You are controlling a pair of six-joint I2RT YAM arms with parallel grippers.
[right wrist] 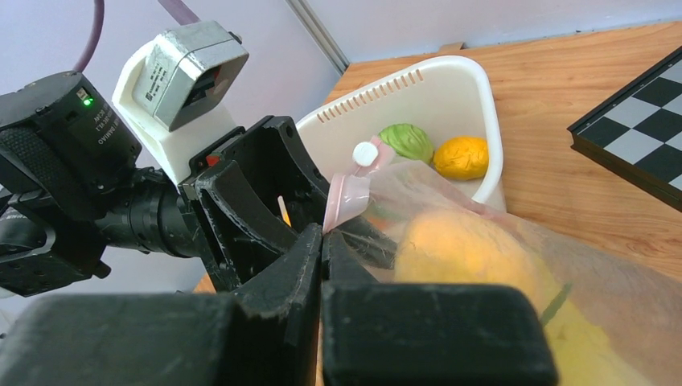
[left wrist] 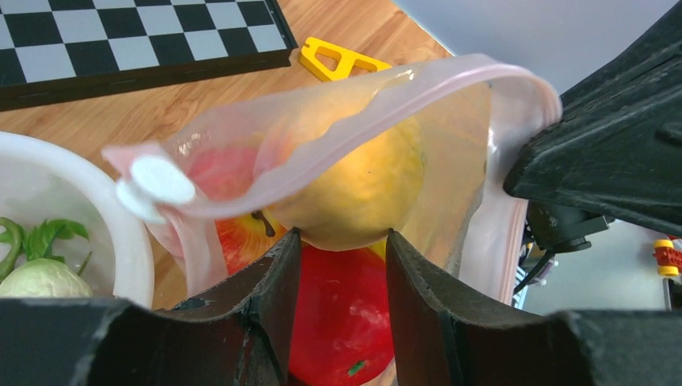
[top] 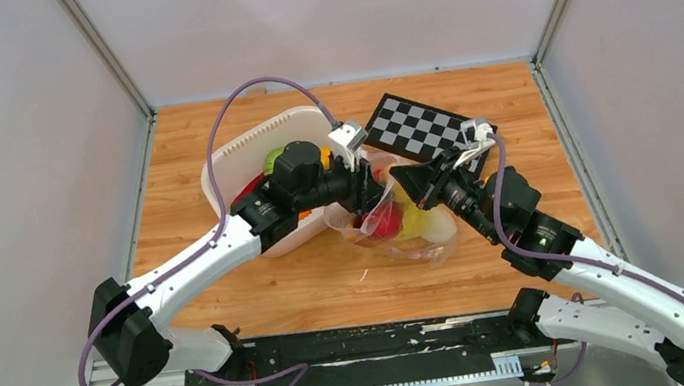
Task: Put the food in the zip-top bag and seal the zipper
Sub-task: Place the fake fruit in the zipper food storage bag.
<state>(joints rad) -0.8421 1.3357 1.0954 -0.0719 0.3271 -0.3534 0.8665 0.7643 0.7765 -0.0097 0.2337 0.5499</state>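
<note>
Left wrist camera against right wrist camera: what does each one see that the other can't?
Only the left wrist view shows the yellow triangular plastic piece on the wood and the round red toy fruit low in the frame. Only the right wrist view shows the orange-yellow toy fruit in the basket and the left arm's grey wrist camera. Both show the clear zip-top bag, its pink zipper strip, the large yellow toy fruit inside, the white plastic basket and the black-and-white checkerboard.

A lab test cell — grey panel walls (top: 9, 149), checkerboard (top: 425, 126), wooden tabletop (top: 331, 285).
</note>
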